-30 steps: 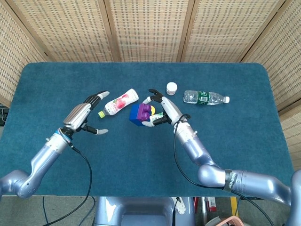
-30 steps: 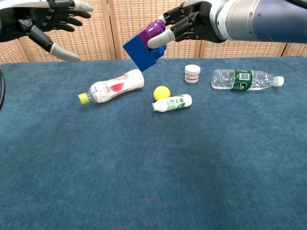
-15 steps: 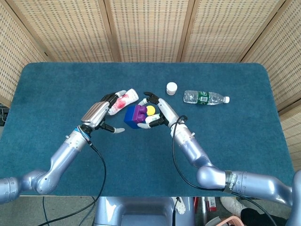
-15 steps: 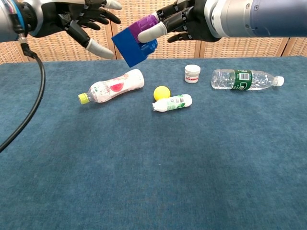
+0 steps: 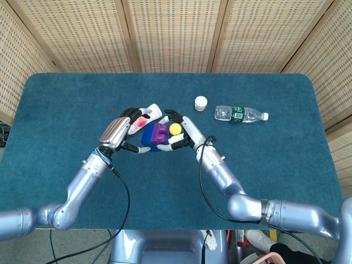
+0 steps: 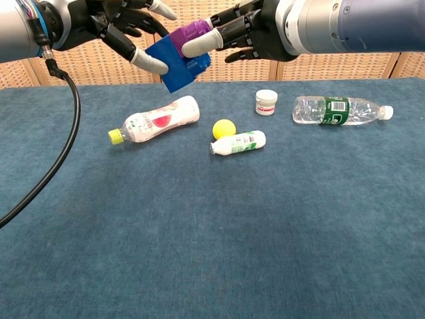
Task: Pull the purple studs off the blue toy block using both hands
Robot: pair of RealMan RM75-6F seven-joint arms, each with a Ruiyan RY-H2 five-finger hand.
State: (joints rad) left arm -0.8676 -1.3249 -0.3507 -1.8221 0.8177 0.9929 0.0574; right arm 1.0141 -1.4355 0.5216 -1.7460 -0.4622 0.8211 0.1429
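The blue toy block point(image 6: 174, 58) hangs tilted above the table, with the purple studs point(image 6: 192, 32) on its upper right side. My right hand point(image 6: 247, 30) holds it at the purple studs, a pale fingertip lying along them. My left hand point(image 6: 119, 20) is cupped around the block's left end: its thumb touches the lower left edge, and its fingers stay spread above the top. In the head view the block point(image 5: 147, 136) and studs point(image 5: 160, 133) sit between the left hand point(image 5: 118, 131) and the right hand point(image 5: 185, 131).
On the blue table cloth point(image 6: 212, 239) lie a pink-labelled bottle point(image 6: 159, 118), a yellow ball point(image 6: 224, 127), a small white bottle with a green label point(image 6: 240, 141), a white jar point(image 6: 265, 102) and a clear water bottle point(image 6: 339, 109) at the right.
My left hand moved right until its thumb met the block. My right hand carried the block a little left and tilted it further.
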